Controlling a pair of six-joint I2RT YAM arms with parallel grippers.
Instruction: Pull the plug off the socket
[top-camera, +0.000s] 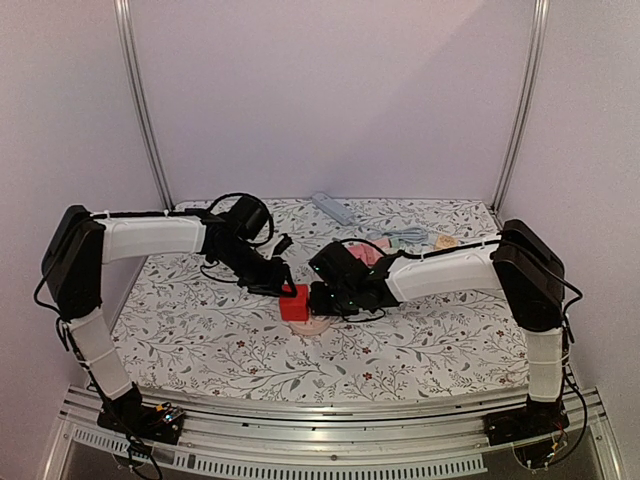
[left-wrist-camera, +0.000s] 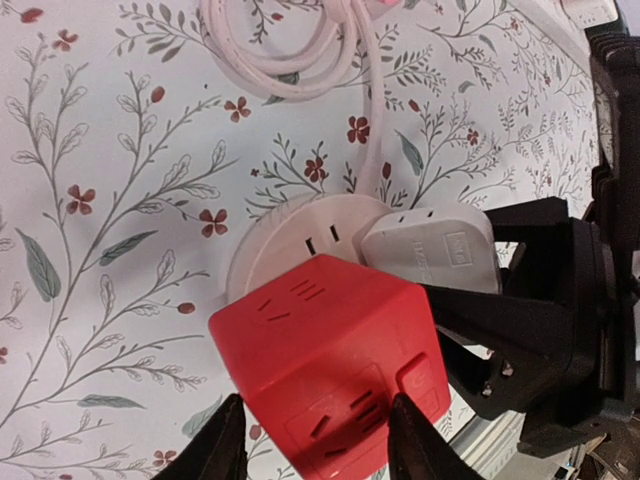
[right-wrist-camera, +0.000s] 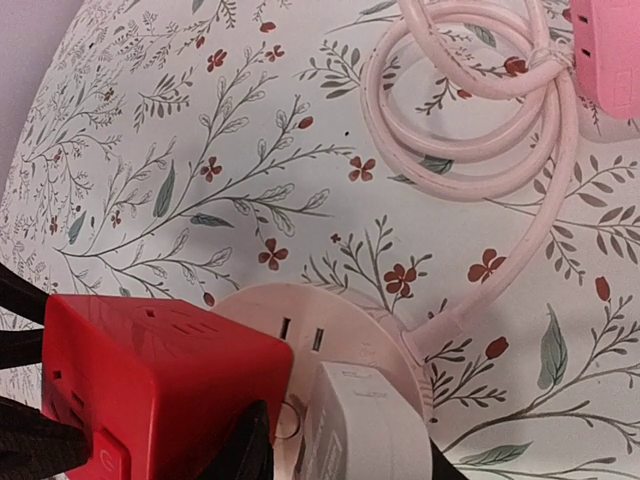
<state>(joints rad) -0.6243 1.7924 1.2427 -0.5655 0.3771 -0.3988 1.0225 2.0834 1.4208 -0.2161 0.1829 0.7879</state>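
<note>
- Top: left gripper (top-camera: 287, 288) and right gripper (top-camera: 322, 300) are meeting at the round socket (top-camera: 314, 326), mid-table.
- Left wrist: 2 fingers (left-wrist-camera: 222, 445) are pinching the red cube plug (left-wrist-camera: 330, 370), which is sitting on the socket.
- Right wrist: fingers (right-wrist-camera: 250, 440) are straddling the white plug (right-wrist-camera: 365, 430); can't tell if gripping.

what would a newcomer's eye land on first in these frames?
First, the bright red cube adapter at the table's middle, sitting on a round white socket with the left gripper closed on its sides. Right beside it, a white plug sits in the same socket, straddled by the right gripper. Behind them, a coiled pink cord lies on the floral tablecloth.
</note>
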